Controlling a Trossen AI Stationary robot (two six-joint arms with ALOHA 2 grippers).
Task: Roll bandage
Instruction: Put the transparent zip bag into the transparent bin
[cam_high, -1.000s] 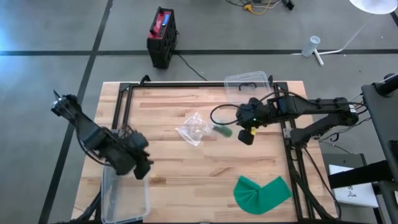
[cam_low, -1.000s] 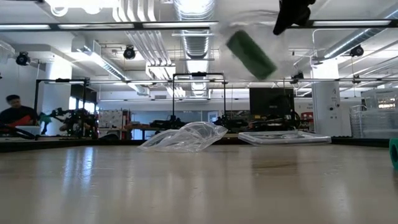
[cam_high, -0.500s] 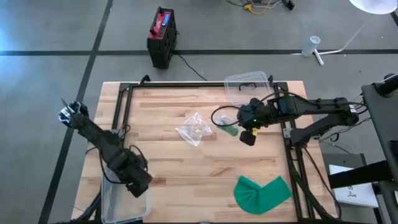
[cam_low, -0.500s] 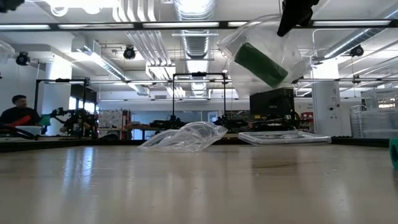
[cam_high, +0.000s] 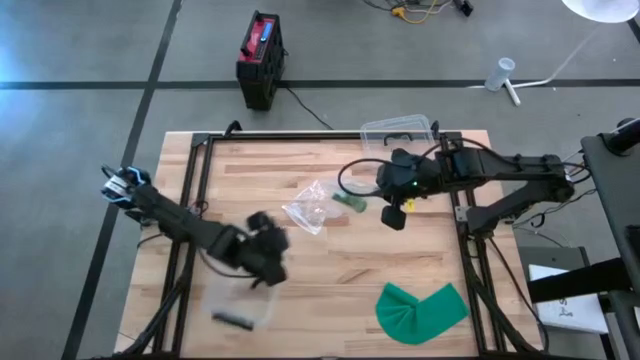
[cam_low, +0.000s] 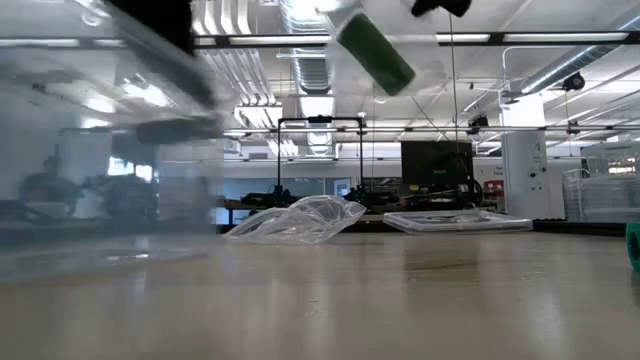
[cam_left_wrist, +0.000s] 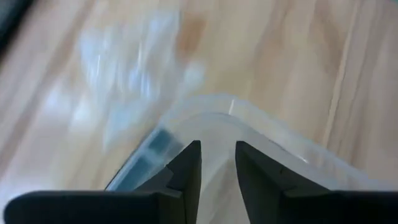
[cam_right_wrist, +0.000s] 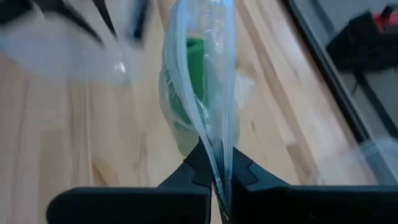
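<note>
My right gripper (cam_right_wrist: 214, 177) is pinched tight on the edge of a clear plastic bag (cam_right_wrist: 200, 93) with a rolled green bandage (cam_high: 352, 201) hanging inside it, held in the air just beside the crumpled empty bag (cam_high: 312, 207) lying mid-table; my left gripper (cam_left_wrist: 217, 165) is clamped on the rim of a clear plastic bin (cam_left_wrist: 261, 146), which I carry low over the table (cam_high: 330, 270) on the near side of that empty bag; the unrolled green bandage (cam_high: 422, 308) lies flat, well apart from the empty bag, toward the near right corner. I judge the risks so: the film is thin and slick, so it could slide out of my right pinch and drop the roll; the swinging bin could sweep into the empty bag. Against a second ago, the bin has left its spot at the near left edge and been swung inward with my left arm; the bagged roll has shifted slightly toward the empty bag.
</note>
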